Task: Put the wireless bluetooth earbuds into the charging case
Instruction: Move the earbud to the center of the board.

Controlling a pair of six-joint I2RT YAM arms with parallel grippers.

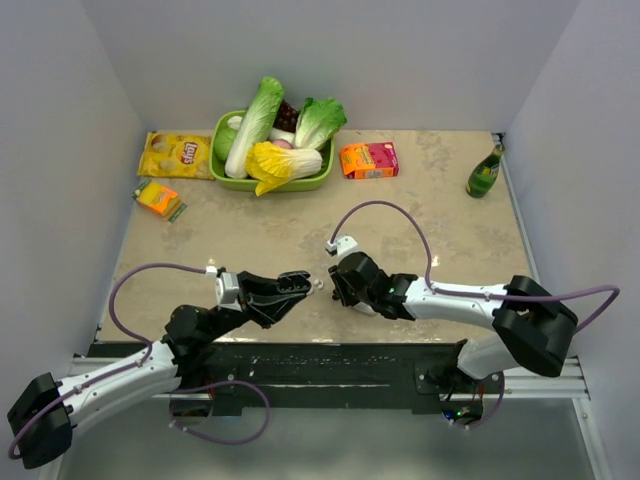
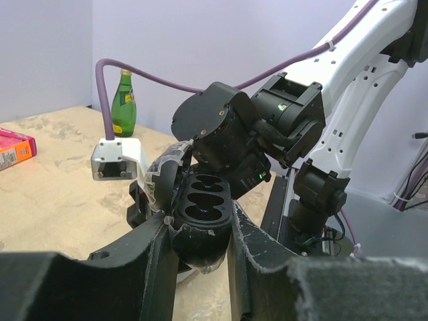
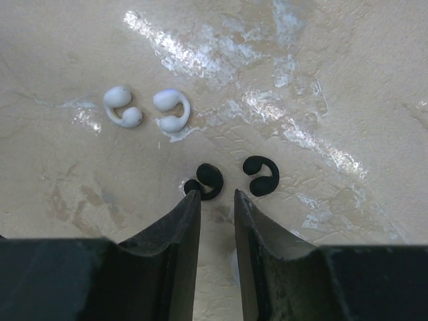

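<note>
My left gripper (image 1: 303, 284) (image 2: 200, 231) is shut on a black hinged charging case (image 2: 204, 210) held well above the table, lid open, its dark recesses empty. Two white earbuds (image 3: 122, 107) (image 3: 172, 110) lie side by side on the table, and two black earbuds (image 3: 210, 179) (image 3: 262, 175) lie nearer my right gripper (image 3: 215, 195) (image 1: 336, 284). That gripper hovers low over the table, fingers a narrow gap apart with nothing between them. Its left fingertip (image 3: 192, 200) touches one end of the nearer black earbud. A tiny white speck, likely the white earbuds (image 1: 318, 285), shows between the two grippers.
At the back stand a green basket (image 1: 222, 168) of vegetables, a yellow chips bag (image 1: 175, 155), a pink box (image 1: 369, 159), an orange packet (image 1: 160, 198) and a green bottle (image 1: 485, 172). The right arm's wrist (image 2: 227, 134) hangs close in front of the held case.
</note>
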